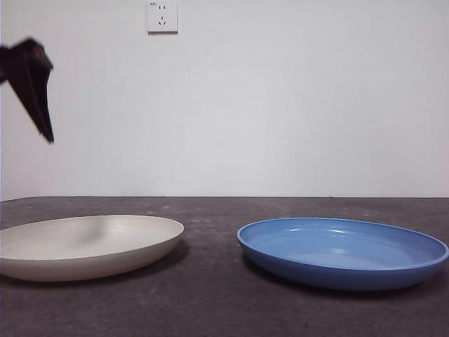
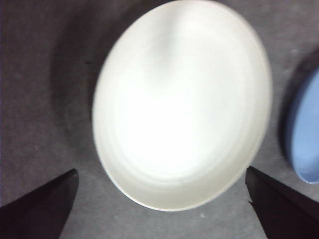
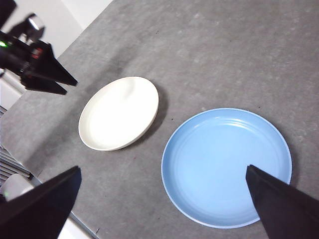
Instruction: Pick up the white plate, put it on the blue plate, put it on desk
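In the front view you see the white plate [image 1: 84, 246] lying flat on the dark grey surface [image 1: 210, 302], with the blue plate [image 1: 344, 253] beside it, a clear gap between them. The left gripper [image 1: 31, 88] hangs high above the white plate, touching nothing. A wall socket [image 1: 162, 16] sits on the white wall behind.

In the left wrist view you look straight down on the white plate [image 2: 182, 104]; the left gripper's fingers [image 2: 45, 204] are spread wide and hold nothing. The blue plate's edge [image 2: 306, 134] shows at one side.

In the right wrist view, the right gripper's fingers [image 3: 284, 204] are also spread wide, empty, above the blue plate [image 3: 224, 164]. The white plate [image 3: 118, 113] lies near it, with the left gripper [image 3: 47, 77] beside that plate.
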Robot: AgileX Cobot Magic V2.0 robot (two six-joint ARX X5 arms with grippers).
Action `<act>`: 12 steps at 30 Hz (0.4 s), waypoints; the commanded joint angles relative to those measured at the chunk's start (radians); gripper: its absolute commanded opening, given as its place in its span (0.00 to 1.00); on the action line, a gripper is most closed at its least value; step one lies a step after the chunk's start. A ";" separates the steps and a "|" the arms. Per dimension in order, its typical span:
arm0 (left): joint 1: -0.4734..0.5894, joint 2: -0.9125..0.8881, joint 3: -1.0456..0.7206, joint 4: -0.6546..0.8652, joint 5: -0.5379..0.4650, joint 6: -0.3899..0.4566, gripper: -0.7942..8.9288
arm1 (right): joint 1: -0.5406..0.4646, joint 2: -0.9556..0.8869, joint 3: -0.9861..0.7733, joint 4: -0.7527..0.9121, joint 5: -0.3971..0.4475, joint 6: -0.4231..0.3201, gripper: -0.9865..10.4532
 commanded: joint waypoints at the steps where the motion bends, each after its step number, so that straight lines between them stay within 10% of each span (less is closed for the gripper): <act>1: 0.005 0.085 0.013 0.012 0.004 0.023 0.72 | 0.004 0.005 0.017 0.010 -0.003 0.010 0.63; 12: 0.011 0.239 0.013 0.083 0.026 0.019 0.72 | 0.004 0.005 0.017 0.009 -0.003 0.013 0.63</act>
